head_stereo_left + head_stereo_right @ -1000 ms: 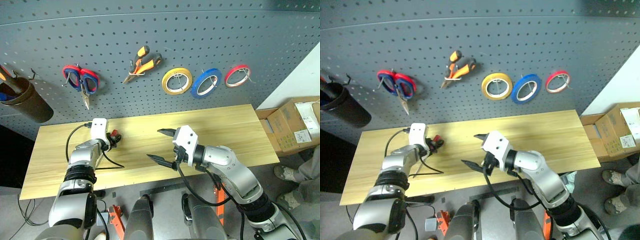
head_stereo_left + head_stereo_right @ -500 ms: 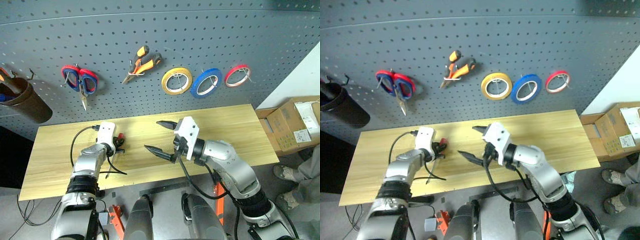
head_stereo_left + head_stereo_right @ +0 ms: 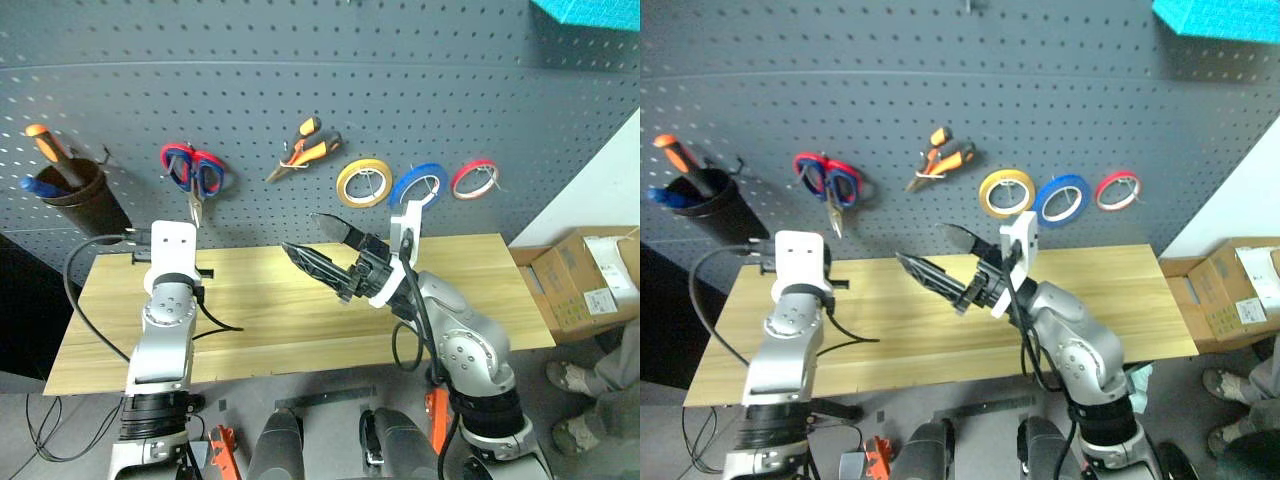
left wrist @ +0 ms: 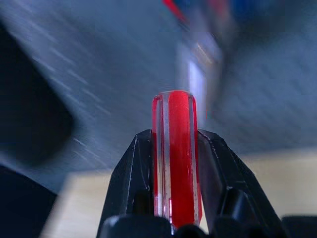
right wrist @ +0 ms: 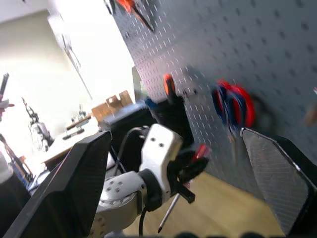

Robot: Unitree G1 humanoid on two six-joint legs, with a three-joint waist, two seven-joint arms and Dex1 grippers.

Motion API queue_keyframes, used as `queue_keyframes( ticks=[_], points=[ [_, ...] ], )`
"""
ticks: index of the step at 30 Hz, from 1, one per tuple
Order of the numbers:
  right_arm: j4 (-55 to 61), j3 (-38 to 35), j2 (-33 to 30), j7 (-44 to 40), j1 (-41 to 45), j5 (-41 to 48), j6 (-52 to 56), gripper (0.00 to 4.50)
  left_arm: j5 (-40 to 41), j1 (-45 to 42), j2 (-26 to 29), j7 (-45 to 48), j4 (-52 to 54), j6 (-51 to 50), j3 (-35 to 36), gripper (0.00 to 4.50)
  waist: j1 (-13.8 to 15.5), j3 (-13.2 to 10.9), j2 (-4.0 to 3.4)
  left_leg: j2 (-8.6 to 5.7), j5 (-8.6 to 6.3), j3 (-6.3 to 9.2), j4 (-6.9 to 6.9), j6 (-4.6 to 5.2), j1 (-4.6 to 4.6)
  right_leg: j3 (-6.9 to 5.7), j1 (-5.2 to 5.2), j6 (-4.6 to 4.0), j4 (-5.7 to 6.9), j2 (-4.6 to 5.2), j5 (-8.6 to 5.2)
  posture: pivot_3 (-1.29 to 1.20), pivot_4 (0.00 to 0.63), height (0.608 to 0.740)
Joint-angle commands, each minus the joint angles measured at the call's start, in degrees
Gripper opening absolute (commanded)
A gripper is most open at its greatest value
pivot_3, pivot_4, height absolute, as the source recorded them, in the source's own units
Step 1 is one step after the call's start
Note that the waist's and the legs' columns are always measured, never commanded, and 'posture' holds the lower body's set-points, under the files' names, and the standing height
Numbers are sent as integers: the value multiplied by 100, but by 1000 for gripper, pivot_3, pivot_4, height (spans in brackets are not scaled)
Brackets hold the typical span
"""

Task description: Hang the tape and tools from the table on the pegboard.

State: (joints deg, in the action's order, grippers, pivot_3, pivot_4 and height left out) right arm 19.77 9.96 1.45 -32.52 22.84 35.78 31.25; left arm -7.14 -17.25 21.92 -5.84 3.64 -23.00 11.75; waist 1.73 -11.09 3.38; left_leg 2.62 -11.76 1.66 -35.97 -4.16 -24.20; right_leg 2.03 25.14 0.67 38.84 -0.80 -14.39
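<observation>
In the left wrist view the red handle of the screwdriver (image 4: 173, 158) stands clamped between my left gripper's (image 4: 173, 138) black fingers. The right wrist view shows that gripper (image 5: 190, 161) lifted above the table (image 3: 480, 270), the screwdriver's shaft (image 5: 168, 215) hanging down and the pegboard (image 3: 300, 60) close behind it. My right gripper (image 3: 302, 233) hovers over the table's middle, open, pointing left, nothing in it. On the pegboard hang the blue tape (image 3: 418, 185), orange-and-black pliers (image 3: 308, 142) and scissors (image 3: 195, 172) with red-and-blue handles.
A yellow roll (image 3: 363, 182) and a red roll (image 3: 474, 178) hang on either side of the blue tape. A dark cup (image 3: 75, 185) on the board's left holds an orange-handled screwdriver. Cardboard boxes (image 3: 585, 270) sit right of the table. A black cable (image 3: 215, 325) loops from my left arm above the tabletop.
My left gripper closed on the red screwdriver and lifted it off the table toward the pegboard, turning level. The right gripper rose a little and rolled. The head camera tilted upward.
</observation>
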Motion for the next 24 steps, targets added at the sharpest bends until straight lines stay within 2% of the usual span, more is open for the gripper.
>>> queue_keyframes(
  ticks=[1,6,12,17,24],
  points=[
    [-241,12,148,-115,301,-153,-530,4500,-148,-432,305,-211,-280,554,249,864,52,109,18,-1,2,-4,-1,-1,2,2,-3,3,-1,0,3,227,20,740],
    [-671,-1,240,-200,575,-364,-986,4500,-46,-1313,668,-153,-1102,1230,351,864,186,317,58,0,4,-22,-3,2,41,11,-41,-1,-10,-2,13,235,0,740],
    [-790,73,230,-283,577,-493,-1225,4500,179,-2413,917,212,-2325,1806,264,864,292,433,69,4,6,-22,-5,4,46,11,-45,-18,-8,-9,24,231,0,740],
    [-916,48,207,-325,613,-571,-1350,4500,186,-3579,1037,379,-3666,2464,119,864,295,458,83,4,6,-19,-9,4,45,7,-46,-25,0,-12,28,217,0,740],
    [-936,90,204,-301,586,-608,-1397,4500,209,-4544,1291,402,-5192,3148,103,864,276,467,82,5,6,-21,-9,4,51,11,-45,-36,11,-13,35,205,0,740]
  ],
)
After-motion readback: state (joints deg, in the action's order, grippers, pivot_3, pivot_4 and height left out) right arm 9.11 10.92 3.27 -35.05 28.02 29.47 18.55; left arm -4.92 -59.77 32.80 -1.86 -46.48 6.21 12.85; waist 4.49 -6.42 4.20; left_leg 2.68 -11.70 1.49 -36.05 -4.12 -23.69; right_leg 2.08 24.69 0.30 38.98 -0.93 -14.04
